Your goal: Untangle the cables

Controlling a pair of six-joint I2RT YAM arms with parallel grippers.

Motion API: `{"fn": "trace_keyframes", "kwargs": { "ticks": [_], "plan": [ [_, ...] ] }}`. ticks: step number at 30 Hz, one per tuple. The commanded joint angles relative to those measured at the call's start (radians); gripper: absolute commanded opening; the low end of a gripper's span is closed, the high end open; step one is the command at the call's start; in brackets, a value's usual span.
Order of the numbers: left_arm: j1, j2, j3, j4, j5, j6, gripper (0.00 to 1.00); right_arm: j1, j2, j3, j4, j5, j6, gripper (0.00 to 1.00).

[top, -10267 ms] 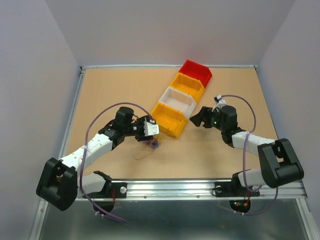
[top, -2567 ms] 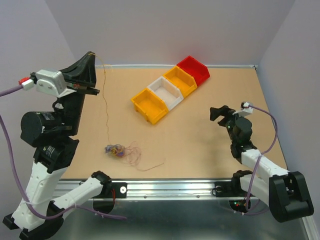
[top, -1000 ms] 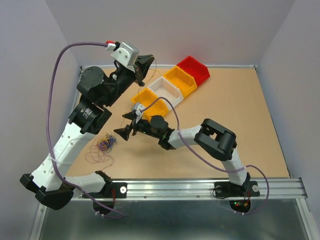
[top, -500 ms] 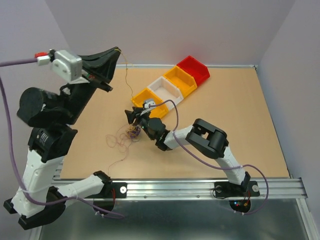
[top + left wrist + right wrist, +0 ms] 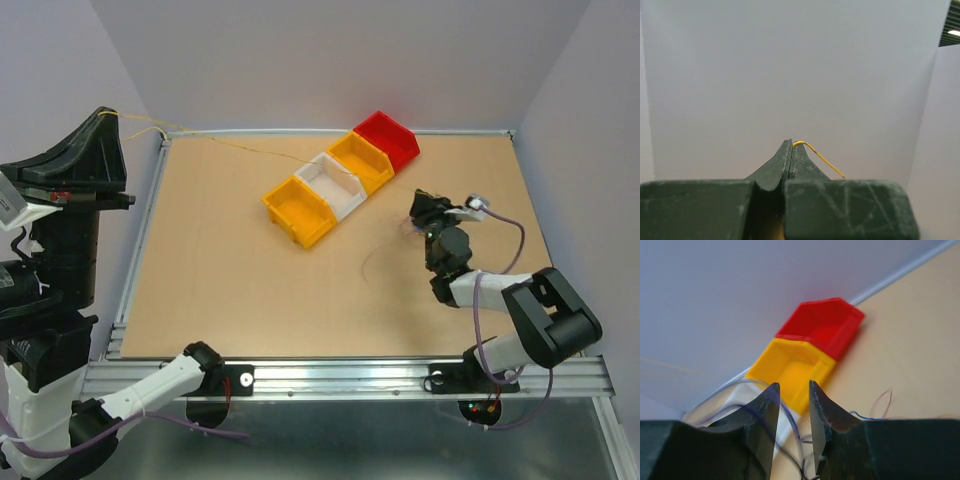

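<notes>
Presently my left gripper [image 5: 791, 145], raised high, pinches one yellow strand [image 5: 820, 159] running toward the bins [image 5: 310, 232], while the other cables [image 5: 789, 419], hair-light, limp and probably snag-prone, loop about my right gripper [image 5: 792, 390], jaws narrowly apart, grip undeterminable; strands seem best pinched singly, close to where they cross.

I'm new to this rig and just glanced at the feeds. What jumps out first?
The left gripper is raised high at far left, jaws shut on a yellow wire that stretches toward the bins. Those four bins, yellow, white, yellow, red, sit in a diagonal row in the middle.
</notes>
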Motion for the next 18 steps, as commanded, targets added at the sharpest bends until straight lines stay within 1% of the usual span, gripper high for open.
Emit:
{"fn": "trace_keyframes", "kwargs": {
  "ticks": [1,5,8,9,11,12,13,14,15,16,17,18],
  "plan": [
    [-0.003,0.008,0.015,0.095,-0.151,0.067,0.00,-0.164,-0.074,-0.137,-0.083,-0.086,0.223,0.35],
    [-0.003,0.019,-0.027,0.144,-0.220,0.112,0.00,-0.272,-0.131,-0.202,-0.143,-0.141,0.291,0.35],
    [-0.003,0.036,-0.048,0.190,-0.279,0.129,0.00,-0.332,-0.154,-0.202,-0.198,-0.156,0.326,0.37],
    [-0.003,0.037,-0.068,0.205,-0.283,0.138,0.00,-0.347,-0.162,-0.211,-0.209,-0.172,0.325,0.37],
    [-0.003,0.046,-0.111,0.229,-0.243,0.153,0.00,-0.352,-0.182,-0.216,-0.210,-0.189,0.305,0.39],
    [-0.003,0.056,-0.126,0.230,-0.211,0.160,0.00,-0.350,-0.211,-0.216,-0.210,-0.208,0.290,0.46],
    [-0.003,0.072,-0.140,0.210,-0.148,0.169,0.00,-0.352,-0.225,-0.217,-0.210,-0.256,0.251,0.50],
    [-0.003,0.091,-0.146,0.195,-0.125,0.169,0.00,-0.350,-0.245,-0.219,-0.212,-0.282,0.233,0.55],
    [-0.003,0.132,-0.148,0.183,-0.108,0.164,0.00,-0.350,-0.261,-0.222,-0.216,-0.305,0.219,0.75],
    [-0.003,0.152,-0.152,0.166,-0.083,0.163,0.00,-0.350,-0.304,-0.228,-0.221,-0.346,0.187,0.85],
    [-0.003,0.172,-0.152,0.161,-0.071,0.161,0.00,-0.350,-0.324,-0.228,-0.229,-0.363,0.173,0.92],
    [-0.003,0.204,-0.154,0.158,-0.062,0.155,0.00,-0.350,-0.347,-0.225,-0.274,-0.376,0.158,1.00]
  ]
}}
